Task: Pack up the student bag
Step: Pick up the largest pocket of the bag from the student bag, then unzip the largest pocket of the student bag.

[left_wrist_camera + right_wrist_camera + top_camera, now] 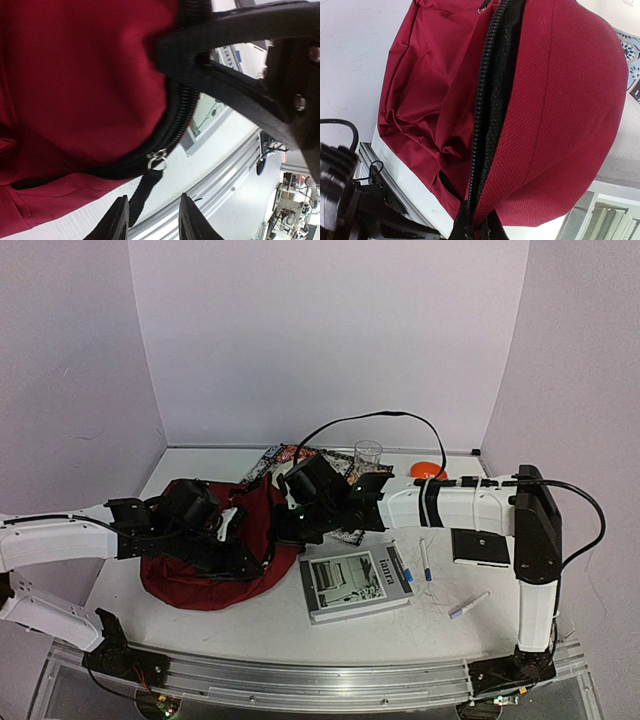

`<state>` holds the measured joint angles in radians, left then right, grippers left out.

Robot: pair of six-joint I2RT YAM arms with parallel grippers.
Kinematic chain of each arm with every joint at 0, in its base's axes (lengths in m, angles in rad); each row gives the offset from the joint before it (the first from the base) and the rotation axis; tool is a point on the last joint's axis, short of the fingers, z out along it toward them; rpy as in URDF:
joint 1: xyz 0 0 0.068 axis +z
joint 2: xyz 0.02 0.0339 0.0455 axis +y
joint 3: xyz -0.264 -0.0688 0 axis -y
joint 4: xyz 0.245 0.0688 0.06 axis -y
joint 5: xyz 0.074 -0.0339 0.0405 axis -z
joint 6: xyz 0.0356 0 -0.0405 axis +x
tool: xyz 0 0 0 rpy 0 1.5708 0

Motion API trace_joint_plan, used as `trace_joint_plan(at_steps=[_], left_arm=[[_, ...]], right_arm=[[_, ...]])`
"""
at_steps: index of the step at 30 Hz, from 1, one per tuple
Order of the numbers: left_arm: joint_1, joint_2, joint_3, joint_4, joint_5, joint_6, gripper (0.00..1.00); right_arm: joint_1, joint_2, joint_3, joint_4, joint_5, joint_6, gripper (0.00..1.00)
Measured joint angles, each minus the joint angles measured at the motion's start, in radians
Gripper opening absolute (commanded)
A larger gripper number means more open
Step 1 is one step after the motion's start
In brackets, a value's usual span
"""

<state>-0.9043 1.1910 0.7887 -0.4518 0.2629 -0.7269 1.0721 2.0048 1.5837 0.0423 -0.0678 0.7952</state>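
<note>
The student bag (200, 585) slumps on the left half of the table (260, 625), its zipper (482, 100) parted and the mouth gaping a little. The right gripper (476, 229) looks pinched shut on the zipper edge, holding it up. The left gripper (152, 222) hovers just below the zipper pull (157, 160), jaws apart, gripping nothing. The book (355, 583) and pens (425, 560) lie outside beside the bag. Nothing shows inside, so packing looks barely begun.
</note>
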Motion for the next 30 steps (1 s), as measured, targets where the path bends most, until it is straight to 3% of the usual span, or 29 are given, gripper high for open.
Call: trace_joint_plan(at_steps=[12, 15, 20, 30], left_arm=[[-0.008, 0.05, 0.0, -0.032, -0.03, -0.007, 0.35], [-0.012, 0.064, 0.0, -0.032, -0.029, -0.006, 0.29], [-0.019, 0.085, 0.003, -0.039, -0.022, -0.002, 0.0], [-0.02, 0.086, 0.002, -0.062, -0.072, -0.01, 0.0]], right_arm=[[0.0, 0.0, -0.001, 0.014, -0.012, 0.014, 0.0], [0.0, 0.0, -0.001, 0.019, -0.016, 0.014, 0.0], [0.0, 0.0, -0.003, 0.022, -0.021, 0.015, 0.0], [0.0, -0.003, -0.037, 0.046, -0.022, 0.01, 0.0]])
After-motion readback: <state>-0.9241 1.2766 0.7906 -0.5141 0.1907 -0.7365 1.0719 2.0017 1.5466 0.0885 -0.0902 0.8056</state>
